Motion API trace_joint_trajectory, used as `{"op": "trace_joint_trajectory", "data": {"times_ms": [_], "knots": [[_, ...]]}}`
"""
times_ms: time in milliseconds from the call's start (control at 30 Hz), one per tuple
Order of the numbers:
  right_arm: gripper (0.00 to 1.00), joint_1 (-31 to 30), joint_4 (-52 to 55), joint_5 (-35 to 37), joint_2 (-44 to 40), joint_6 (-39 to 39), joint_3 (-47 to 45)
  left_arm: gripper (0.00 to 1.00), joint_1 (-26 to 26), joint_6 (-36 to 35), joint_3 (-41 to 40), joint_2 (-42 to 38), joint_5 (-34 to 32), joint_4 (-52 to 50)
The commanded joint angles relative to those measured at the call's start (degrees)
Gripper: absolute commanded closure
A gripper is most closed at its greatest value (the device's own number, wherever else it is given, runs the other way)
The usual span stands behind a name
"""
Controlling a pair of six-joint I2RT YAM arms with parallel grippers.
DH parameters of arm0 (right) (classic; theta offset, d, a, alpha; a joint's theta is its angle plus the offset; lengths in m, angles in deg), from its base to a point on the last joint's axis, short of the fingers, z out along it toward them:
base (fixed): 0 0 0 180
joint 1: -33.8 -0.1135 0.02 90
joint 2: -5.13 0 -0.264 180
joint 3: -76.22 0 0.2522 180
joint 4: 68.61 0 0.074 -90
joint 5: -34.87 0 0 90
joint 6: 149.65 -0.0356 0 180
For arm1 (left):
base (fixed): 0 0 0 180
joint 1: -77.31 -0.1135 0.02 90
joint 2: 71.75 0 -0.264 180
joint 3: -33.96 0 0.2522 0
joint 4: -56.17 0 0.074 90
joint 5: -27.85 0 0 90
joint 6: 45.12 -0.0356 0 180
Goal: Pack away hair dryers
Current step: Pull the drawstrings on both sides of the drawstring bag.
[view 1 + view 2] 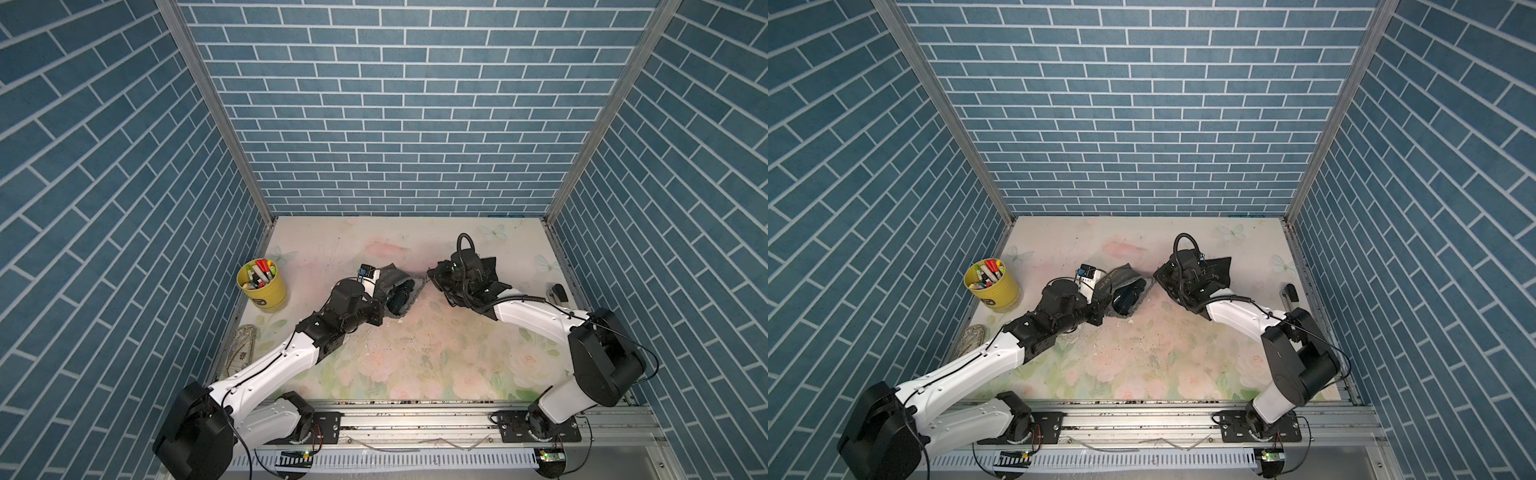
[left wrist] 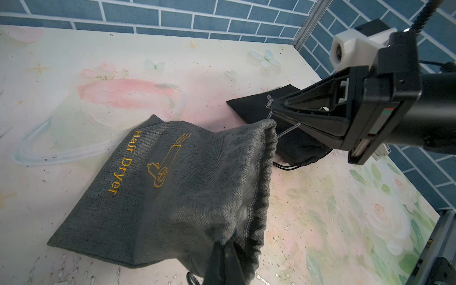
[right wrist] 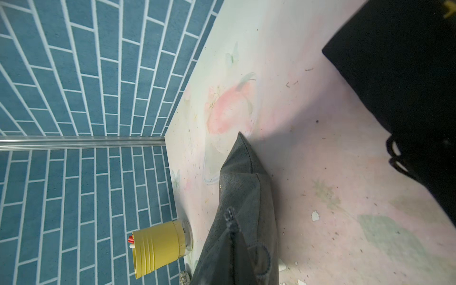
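Holding the grey woven drawstring pouch (image 2: 172, 185) by its mouth looks like the step in hand. In the left wrist view the left gripper (image 2: 225, 246), at the bottom centre of the frame, has its jaws together on the gathered rim. The right gripper (image 2: 273, 111), right of centre, is pinched onto the cord just off the opposite corner of that rim, where the grey braided drawstring (image 2: 287, 129) comes out.

In both top views the dark teal plastic hair dryer (image 1: 400, 300) lies at mid-frame inside the stretched mouth, with much of its body showing. No pale pink dryer can be seen. A flat black pouch (image 2: 249, 106) lies under the right arm, and a yellow cup of markers (image 1: 262, 286) stands at the left edge of the floral table (image 1: 415, 365).

To do this well, I judge that the two grips should tip the mouth upward, so the dryer slides toward the pouch's closed end. Only then should the cord be drawn. Pulling the two grips apart along the rim would cinch it; pulling too early would snag the rim on the dryer body. The cloth is slack and slippery-looking, so moves should be slow and equal on both sides.
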Motion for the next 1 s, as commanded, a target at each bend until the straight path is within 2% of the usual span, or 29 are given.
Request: {"op": "trace_joint_trajectory", "data": {"times_ms": [0, 233, 333, 533, 667, 767, 967], "knots": [[1.0, -0.23, -3.27, 2.52, -3.17, 6.63, 1.99, 0.97, -0.38, -0.82, -0.88, -0.13, 1.08, 1.1], [1.0, -0.24, -3.72, 3.21, -6.05, 14.88, 2.75, 0.83, -0.31, -0.41, -1.37, 0.0, 1.64, 0.63], [1.0, -0.24, -3.66, 3.64, -6.95, 15.94, 2.21, 0.7, -0.31, -0.2, -1.55, -0.57, 1.48, 0.54], [1.0, -0.59, -5.75, 3.14, -7.53, 15.77, 1.46, 0.58, -0.08, -0.15, -2.24, -1.68, 2.21, -0.39], [1.0, -1.05, -4.25, 2.94, -7.18, 16.03, 2.75, 0.57, 1.75, -0.02, -3.88, -2.14, 2.09, -1.43], [1.0, -1.07, -4.05, 2.91, -7.06, 15.94, 2.85, 0.57, 4.97, 1.04, -6.0, -2.57, 0.1, -1.52], [1.0, -1.07, -3.36, 3.36, -7.33, 15.95, 2.86, 0.57, 8.62, 4.68, -11.52, -4.12, -1.31, 3.64]]}}
